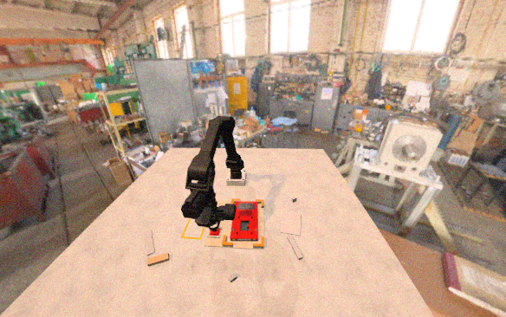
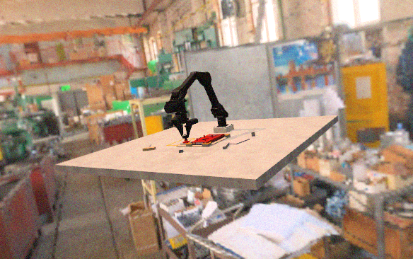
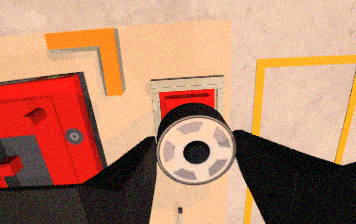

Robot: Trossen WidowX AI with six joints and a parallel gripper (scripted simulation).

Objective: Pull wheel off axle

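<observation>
The wheel (image 3: 215, 151) has a black tyre and a pale hub with grey patches. My gripper (image 1: 214, 226) (image 2: 185, 136) (image 3: 194, 141) is shut on it, one finger on each side, above the small red block (image 1: 214, 232) (image 2: 186, 141) (image 3: 172, 102) in its grey-white frame. The hub's centre hole looks dark, and no axle end sticks out of it. Whether the axle is still inside the wheel is hidden. The marked area, a yellow outline (image 1: 191, 238) (image 3: 258, 100), lies beside the base board, to the right in the wrist view.
A red panel (image 1: 252, 233) (image 2: 211, 139) (image 3: 94, 150) with raised parts stands beside the wheel's block, between orange corner pieces (image 3: 113, 65). An orange-topped block (image 1: 158, 259) (image 2: 148, 148) and a small dark block (image 1: 233, 278) (image 2: 181, 151) lie farther out on the table.
</observation>
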